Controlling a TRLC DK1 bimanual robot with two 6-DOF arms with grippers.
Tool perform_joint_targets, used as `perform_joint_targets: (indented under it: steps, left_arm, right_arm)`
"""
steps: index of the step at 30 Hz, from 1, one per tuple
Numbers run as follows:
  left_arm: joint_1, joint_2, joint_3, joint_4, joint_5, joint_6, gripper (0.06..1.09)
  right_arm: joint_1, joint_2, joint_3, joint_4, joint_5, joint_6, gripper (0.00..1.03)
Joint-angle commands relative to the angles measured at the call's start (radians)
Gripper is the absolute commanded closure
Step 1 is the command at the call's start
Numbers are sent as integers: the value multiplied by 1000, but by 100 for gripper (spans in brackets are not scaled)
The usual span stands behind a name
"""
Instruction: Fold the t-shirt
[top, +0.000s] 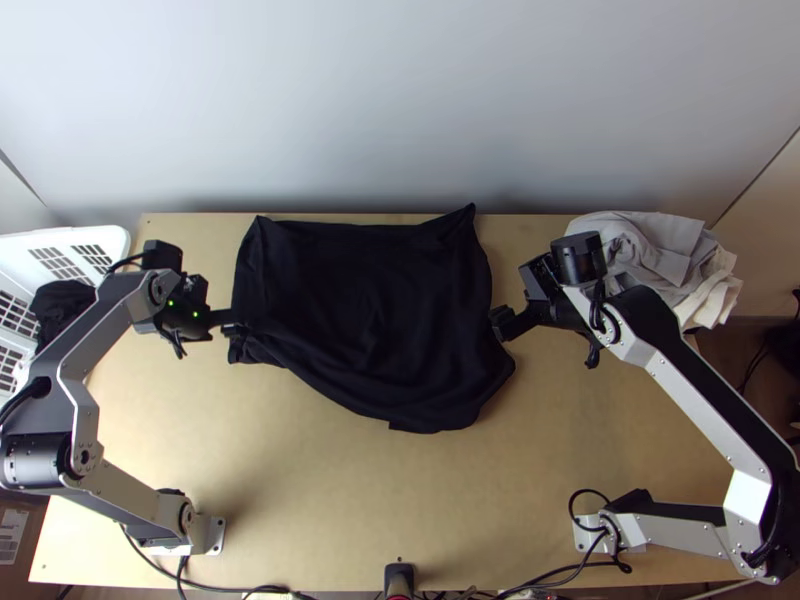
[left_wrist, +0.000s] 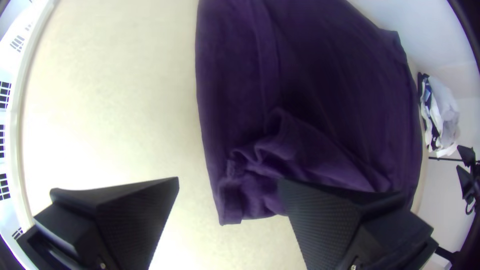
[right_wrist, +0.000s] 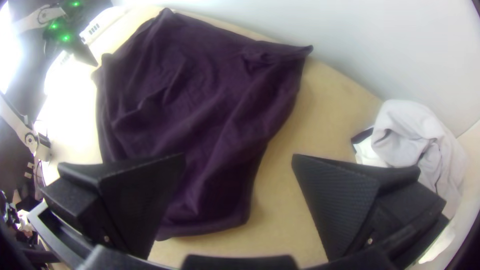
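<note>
Black shirt (top: 370, 320) lies rumpled on the surface (top: 400, 500), left of the pile (top: 670, 248); left tool (left_wrist: 228, 179) and right tool (right_wrist: 239, 155) both spread. Looks soft, light, likely to slump, so I'd pinch its corners.

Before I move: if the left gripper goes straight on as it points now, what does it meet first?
Most likely the dark t-shirt, by its near left corner: the left gripper is open and aimed at that edge. Its height above the cloth is unclear.
</note>
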Motion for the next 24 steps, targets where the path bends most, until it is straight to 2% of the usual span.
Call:
perform_joint_targets:
  steps: [1,4,8,10,13,20,24]
  left_arm:
    - [2,-42,-93,73,2,64,17]
    - [-12,-40,-96,99,2,71,17]
    - [-23,-31,-95,124,2,75,33]
    - [-26,-17,-90,125,2,75,35]
    - [-28,-5,-90,125,2,74,46]
    - [-29,16,-101,133,1,75,51]
    - [-29,15,-113,160,2,66,74]
  right_arm:
    - [1,-4,1,-3,-1,0,4]
    - [1,-7,1,-6,-1,0,4]
    - [-1,-13,1,-11,-1,0,4]
    - [-1,-15,0,-11,-1,0,4]
    - [-1,-15,1,-11,-1,0,4]
    - [-2,-15,0,-12,-1,0,4]
    - [-2,-15,0,-14,-1,0,4]
